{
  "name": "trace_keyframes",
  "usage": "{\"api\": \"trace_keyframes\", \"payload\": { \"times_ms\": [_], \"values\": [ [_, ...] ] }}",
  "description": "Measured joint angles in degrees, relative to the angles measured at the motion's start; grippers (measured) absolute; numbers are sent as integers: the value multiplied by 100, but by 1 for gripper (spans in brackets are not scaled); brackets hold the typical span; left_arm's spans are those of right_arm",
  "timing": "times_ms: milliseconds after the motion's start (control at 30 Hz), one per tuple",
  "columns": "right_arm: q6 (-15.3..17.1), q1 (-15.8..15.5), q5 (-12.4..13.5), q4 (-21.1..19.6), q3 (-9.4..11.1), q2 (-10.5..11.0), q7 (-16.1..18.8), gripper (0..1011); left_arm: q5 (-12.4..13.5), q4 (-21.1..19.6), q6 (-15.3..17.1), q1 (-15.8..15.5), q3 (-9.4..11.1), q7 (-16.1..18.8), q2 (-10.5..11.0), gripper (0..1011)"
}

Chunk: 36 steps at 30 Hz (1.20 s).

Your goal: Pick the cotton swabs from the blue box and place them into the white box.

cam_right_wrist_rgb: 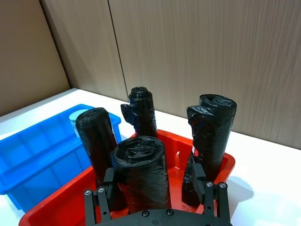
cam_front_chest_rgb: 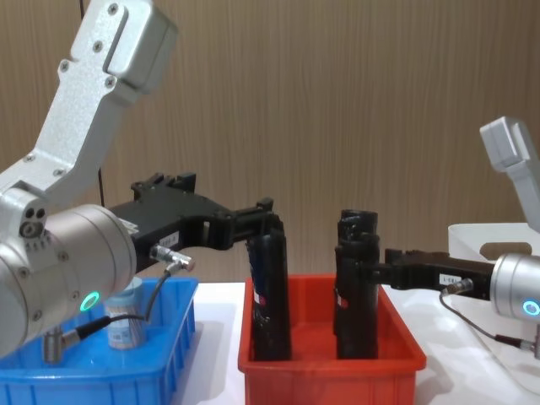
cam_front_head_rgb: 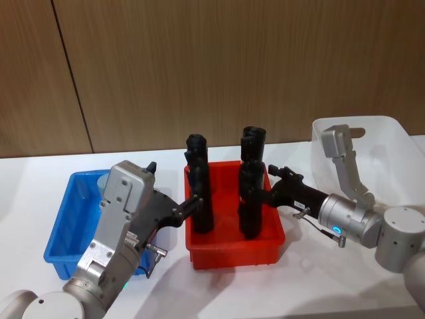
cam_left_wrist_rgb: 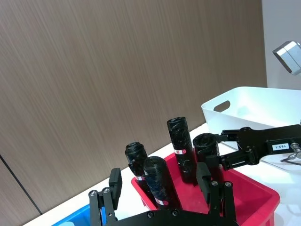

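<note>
One cotton swabs tub (cam_front_chest_rgb: 125, 326) with a pale blue lid stands in the blue box (cam_front_chest_rgb: 84, 373) at the left; its lid (cam_right_wrist_rgb: 76, 117) peeks out behind a black cylinder. The blue box (cam_front_head_rgb: 65, 226) is partly covered by my left arm. My left gripper (cam_front_head_rgb: 192, 205) reaches over the red bin (cam_front_head_rgb: 232, 251), open, its fingers (cam_left_wrist_rgb: 114, 182) spread wide around the front-left black cylinder (cam_left_wrist_rgb: 159, 181). My right gripper (cam_front_head_rgb: 269, 190) comes in from the right, open, astride the front-right black cylinder (cam_right_wrist_rgb: 141, 169). The white box (cam_front_head_rgb: 385, 143) stands at the far right behind the right arm.
The red bin (cam_front_chest_rgb: 329, 363) sits mid-table between the two boxes and holds several tall black cylinders, two at its back (cam_front_head_rgb: 195, 149) (cam_front_head_rgb: 253, 141). A wooden wall runs close behind the table. Bare white tabletop lies in front of the bins.
</note>
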Motion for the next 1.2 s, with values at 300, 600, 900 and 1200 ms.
{"api": "trace_keyframes", "payload": {
  "times_ms": [300, 600, 900, 1200],
  "values": [
    [-203, 308, -37, 556, -13, -92, 22, 1002, 0, 0, 0, 0, 0, 0, 0, 1004],
    [-437, 623, -69, 1175, -28, -190, 65, 1002, 0, 0, 0, 0, 0, 0, 0, 1004],
    [-655, 917, -113, 1758, -40, -280, 84, 949, 0, 0, 0, 0, 0, 0, 0, 1004],
    [-834, 1132, -136, 2196, -26, -344, 106, 733, 0, 0, 0, 0, 0, 0, 0, 1004]
  ]
}}
